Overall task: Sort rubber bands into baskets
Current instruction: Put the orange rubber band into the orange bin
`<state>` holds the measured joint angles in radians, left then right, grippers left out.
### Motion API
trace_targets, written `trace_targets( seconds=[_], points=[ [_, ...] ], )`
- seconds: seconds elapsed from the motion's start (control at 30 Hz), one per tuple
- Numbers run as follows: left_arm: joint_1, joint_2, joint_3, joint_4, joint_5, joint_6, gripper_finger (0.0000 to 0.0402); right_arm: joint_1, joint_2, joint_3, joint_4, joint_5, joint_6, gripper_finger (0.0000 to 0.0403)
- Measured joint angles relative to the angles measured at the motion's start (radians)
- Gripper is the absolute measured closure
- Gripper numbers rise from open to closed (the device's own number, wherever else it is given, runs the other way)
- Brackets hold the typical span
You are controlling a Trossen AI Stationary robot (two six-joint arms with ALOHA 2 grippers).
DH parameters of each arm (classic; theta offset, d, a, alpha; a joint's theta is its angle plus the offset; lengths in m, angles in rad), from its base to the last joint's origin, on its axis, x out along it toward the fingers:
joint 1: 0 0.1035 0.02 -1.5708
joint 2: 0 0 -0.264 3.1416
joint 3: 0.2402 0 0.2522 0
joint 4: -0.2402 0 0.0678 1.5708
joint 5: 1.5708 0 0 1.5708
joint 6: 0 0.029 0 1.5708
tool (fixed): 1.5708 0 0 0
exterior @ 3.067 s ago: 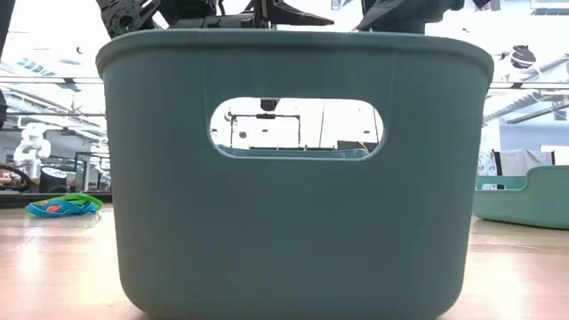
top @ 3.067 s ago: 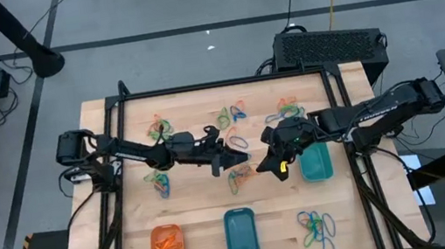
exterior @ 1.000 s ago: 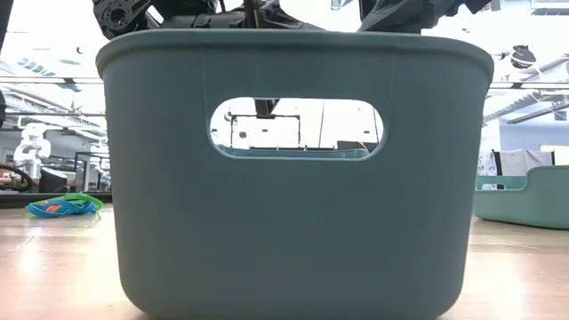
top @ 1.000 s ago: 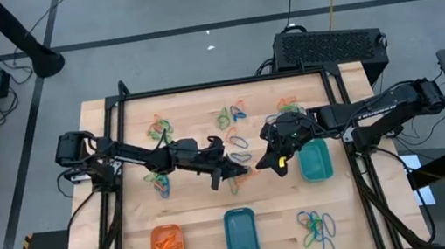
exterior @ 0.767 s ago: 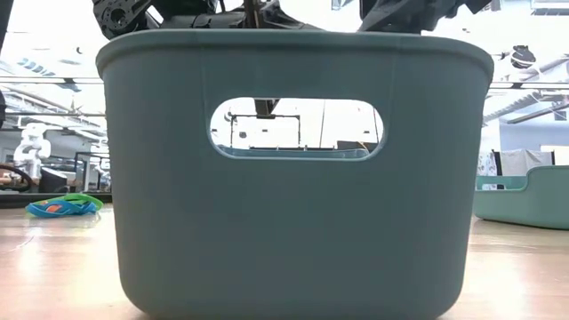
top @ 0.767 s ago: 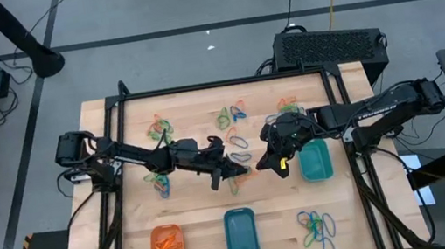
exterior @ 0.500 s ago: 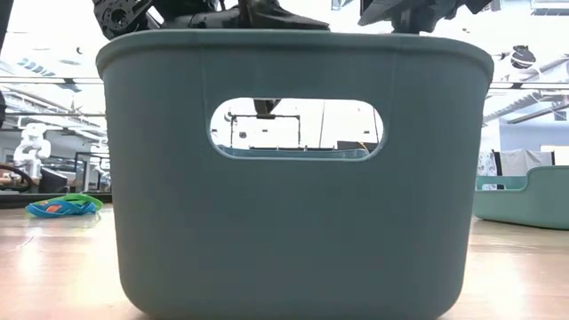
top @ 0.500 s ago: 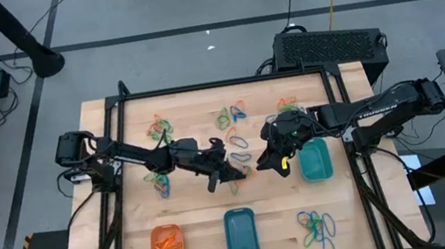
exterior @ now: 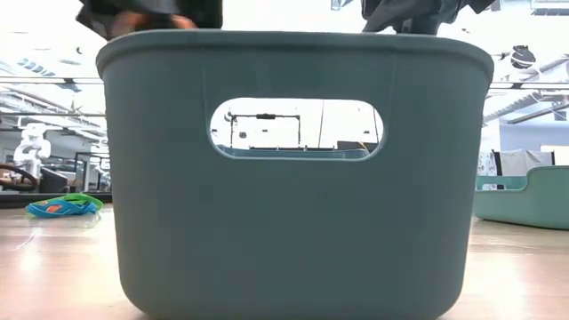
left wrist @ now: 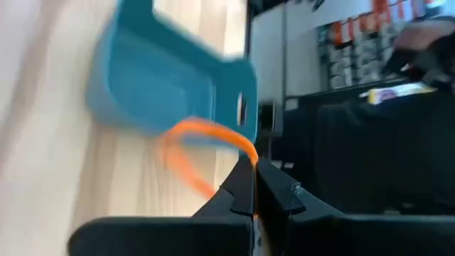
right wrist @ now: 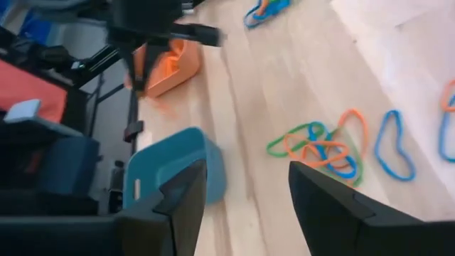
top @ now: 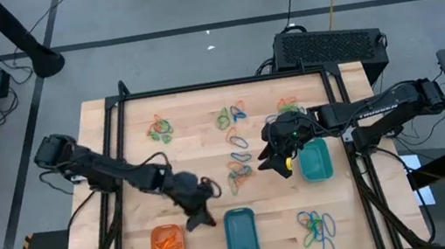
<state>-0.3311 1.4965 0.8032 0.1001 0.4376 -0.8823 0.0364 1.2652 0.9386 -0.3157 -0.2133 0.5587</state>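
The left gripper [top: 201, 213] was down near the front of the wooden table [top: 186, 117], between the orange basket [top: 168, 248] and the blue basket [top: 240, 232]. Its fingers were pinched shut on one orange rubber band [left wrist: 206, 146], which hung in a loop from the tips in the left wrist view. The blue basket sat just behind that loop.

The right gripper [top: 279, 163] was near the middle of the table, just beside the teal-green basket [top: 316, 162]. Its two fingers [right wrist: 321, 203] stood wide apart and held nothing. Below them lay a small pile of rubber bands [right wrist: 333, 148] in orange, green and blue.

More little piles of bands lay along the far side of the table [top: 160, 129], and another pile [top: 316, 226] lay at the front right corner. Some orange bands were already in the orange basket.

In the low view, the blue basket filled almost the whole picture.
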Motion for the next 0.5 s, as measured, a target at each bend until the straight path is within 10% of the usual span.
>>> trace_targets(
  seconds=[0.5],
  points=[
    [-0.402, -0.153, 0.000, -0.433, -0.338, -0.239, 0.0401, 0.000, 0.014, 0.000, 0.137, 0.139, 0.126, 0.0211]
  ],
)
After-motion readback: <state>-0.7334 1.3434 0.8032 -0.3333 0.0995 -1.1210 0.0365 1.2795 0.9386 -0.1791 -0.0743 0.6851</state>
